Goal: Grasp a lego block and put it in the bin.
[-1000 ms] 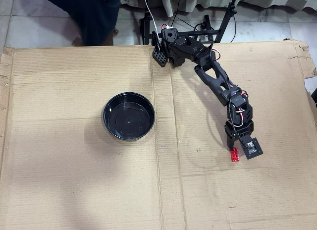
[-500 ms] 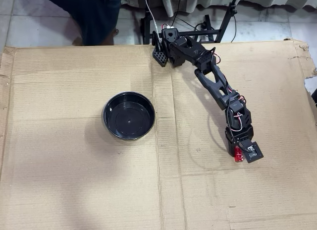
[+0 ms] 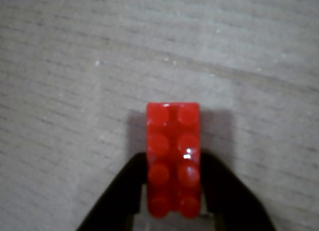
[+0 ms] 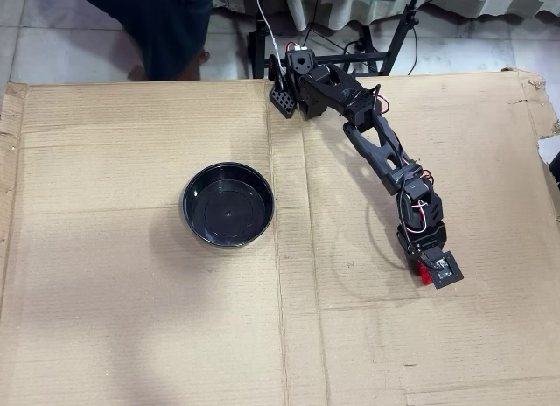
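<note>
In the wrist view the gripper [image 3: 173,203] grasps the lego block [image 3: 173,159], its 2 dark fingers [image 3: 122,193] pressed against the brick's long sides, 8 studs facing the camera, cardboard [image 3: 75,66] behind. In the overhead view the arm [image 4: 376,143] reaches diagonally down and right from its base, well right of the bin [image 4: 227,204].
</note>
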Available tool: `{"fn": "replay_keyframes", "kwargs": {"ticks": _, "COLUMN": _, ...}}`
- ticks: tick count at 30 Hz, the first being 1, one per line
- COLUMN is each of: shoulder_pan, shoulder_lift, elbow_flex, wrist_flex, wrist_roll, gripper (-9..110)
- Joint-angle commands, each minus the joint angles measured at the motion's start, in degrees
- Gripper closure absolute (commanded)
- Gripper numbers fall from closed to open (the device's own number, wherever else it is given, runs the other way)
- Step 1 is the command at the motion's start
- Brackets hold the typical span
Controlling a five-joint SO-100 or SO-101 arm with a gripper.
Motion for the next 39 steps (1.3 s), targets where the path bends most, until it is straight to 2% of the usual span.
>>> {"fn": "replay_keyframes", "kwargs": {"ticks": 1, "shoulder_pan": 1.14, "shoulder_lift": 1.58, "elbow_flex": -2.90, "wrist_flex": -0.26, "wrist_roll": 0.26, "gripper": 101}}
{"fn": "replay_keyframes", "kwargs": {"ticks": 21, "shoulder_pan": 7.29, "shoulder_lift": 12.48, "elbow_flex": -2.02, "wrist_flex": 8.79, "wrist_roll": 0.18, "gripper": 101}}
{"fn": "replay_keyframes", "kwargs": {"ticks": 30, "shoulder_pan": 13.01, "shoulder_lift": 17.31, "elbow_flex": -2.02, "wrist_flex": 18.72, "wrist_roll": 0.26, "gripper": 101}}
{"fn": "replay_keyframes", "kwargs": {"ticks": 39, "shoulder_pan": 20.48, "shoulder_lift": 17.84, "elbow_flex": -2.20, "wrist_flex": 18.46, "wrist_roll": -0.35, "gripper": 101}}
